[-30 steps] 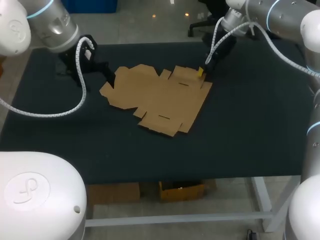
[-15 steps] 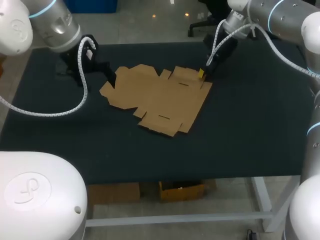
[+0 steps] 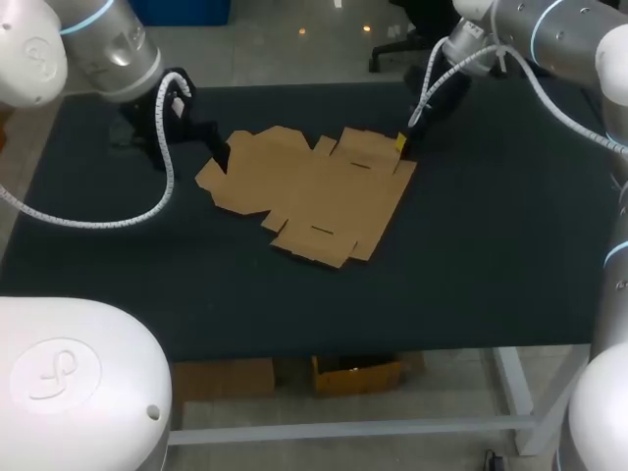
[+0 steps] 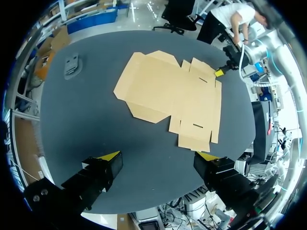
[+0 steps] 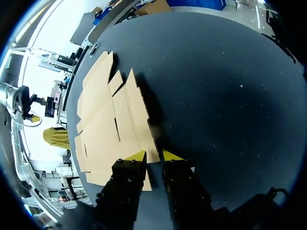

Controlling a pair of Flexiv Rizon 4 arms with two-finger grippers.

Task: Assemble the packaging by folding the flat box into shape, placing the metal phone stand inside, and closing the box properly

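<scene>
Right jaws are pinched almost together on the far right corner flap of the flat box [image 3: 314, 191]. In the right wrist view the card runs into the narrow gap between the two yellow tips, and that flap looks slightly raised, with a dark shadow beside it. Left jaws stand wide apart and hold nothing. They hang over the bench [image 3: 491, 255] beside the box's left edge in the head view.

The flat box lies unfolded near the middle of the bench, with every panel, tab and slot spread out and no wall stood up. A small grey piece that I take for the metal phone stand [image 4: 72, 64] sits alone on the bench, well apart from the box on its left side, and shows only in the left wrist view.

By my reading the task is at its very start. At most one flap is being lifted. Folding the walls, putting the stand inside and closing the lid are all left to do.

I can read no brand, label or writing on the card or the stand. The brown surface shows only cut slots and crease lines.
</scene>
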